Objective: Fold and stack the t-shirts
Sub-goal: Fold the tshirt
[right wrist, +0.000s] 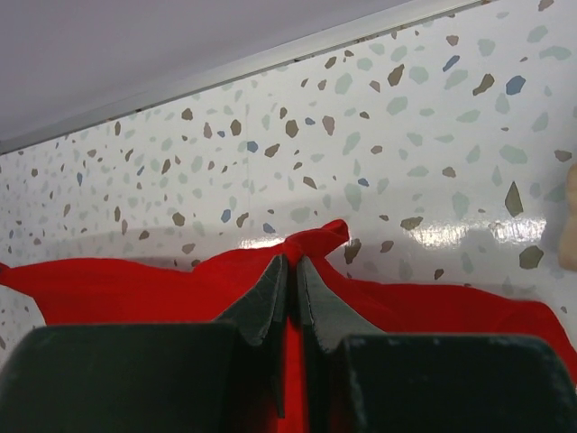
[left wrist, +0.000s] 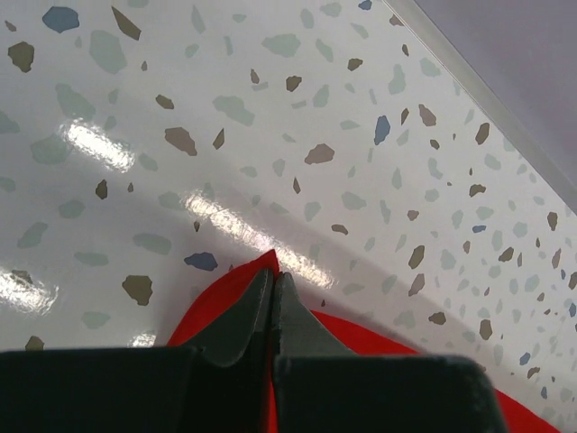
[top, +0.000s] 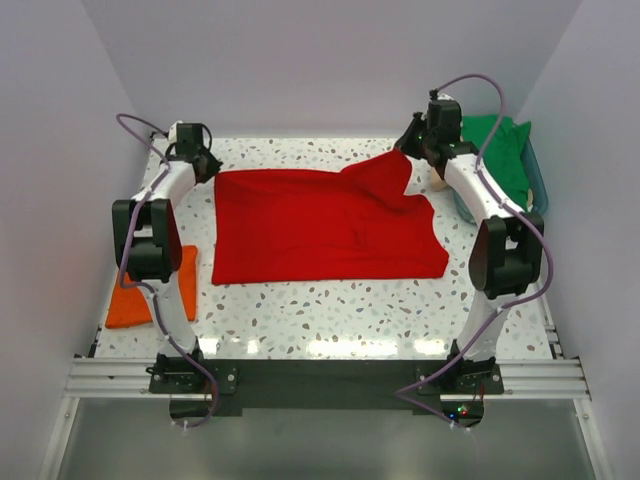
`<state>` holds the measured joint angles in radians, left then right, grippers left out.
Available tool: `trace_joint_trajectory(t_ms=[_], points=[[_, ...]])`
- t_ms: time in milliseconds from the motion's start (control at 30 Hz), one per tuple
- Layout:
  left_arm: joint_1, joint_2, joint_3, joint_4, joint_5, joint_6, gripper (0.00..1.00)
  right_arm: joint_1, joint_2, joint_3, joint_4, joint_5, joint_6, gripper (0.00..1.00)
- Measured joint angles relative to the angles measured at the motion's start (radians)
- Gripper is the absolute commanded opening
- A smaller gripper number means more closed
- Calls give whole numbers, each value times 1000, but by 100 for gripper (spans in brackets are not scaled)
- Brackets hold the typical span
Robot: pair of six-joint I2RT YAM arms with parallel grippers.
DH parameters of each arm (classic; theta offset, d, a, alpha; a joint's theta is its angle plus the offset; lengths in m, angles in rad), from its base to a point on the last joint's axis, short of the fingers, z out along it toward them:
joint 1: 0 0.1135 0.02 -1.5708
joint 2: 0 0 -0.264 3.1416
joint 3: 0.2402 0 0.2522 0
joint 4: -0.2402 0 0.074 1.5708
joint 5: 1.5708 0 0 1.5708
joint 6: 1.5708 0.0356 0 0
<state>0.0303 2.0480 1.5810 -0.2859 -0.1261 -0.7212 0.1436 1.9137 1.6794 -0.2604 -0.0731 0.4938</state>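
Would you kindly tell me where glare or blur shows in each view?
Top external: evenly lit and sharp, faint glare on the table near its front edge. Left wrist: bright glare streaks on the table, left gripper dark. Right wrist: a few glare patches just above the red t-shirt; no obvious blur.

The left arm and right arm wear white shells with black joints and black bases. A lilac cable loops along each. The pincer fingers are dark grey, tapering wedges.
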Motion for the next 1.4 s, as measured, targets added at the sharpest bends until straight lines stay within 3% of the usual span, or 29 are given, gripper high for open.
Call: trace_joint_trajectory(t_ms=[233, 467, 867, 1400], points=[[3, 0, -18, 46, 28, 8, 0, 0, -76, -97, 3, -1, -1, 2], [3, -16, -146, 62, 39, 5, 0, 0, -211, -235, 13, -2, 0, 2], [3, -162, -298, 69, 39, -11, 0, 0, -417, -520, 40, -40, 15, 1], [3, -325, -551, 122, 47, -55, 0, 0, -488, -676, 52, -50, 21, 1]])
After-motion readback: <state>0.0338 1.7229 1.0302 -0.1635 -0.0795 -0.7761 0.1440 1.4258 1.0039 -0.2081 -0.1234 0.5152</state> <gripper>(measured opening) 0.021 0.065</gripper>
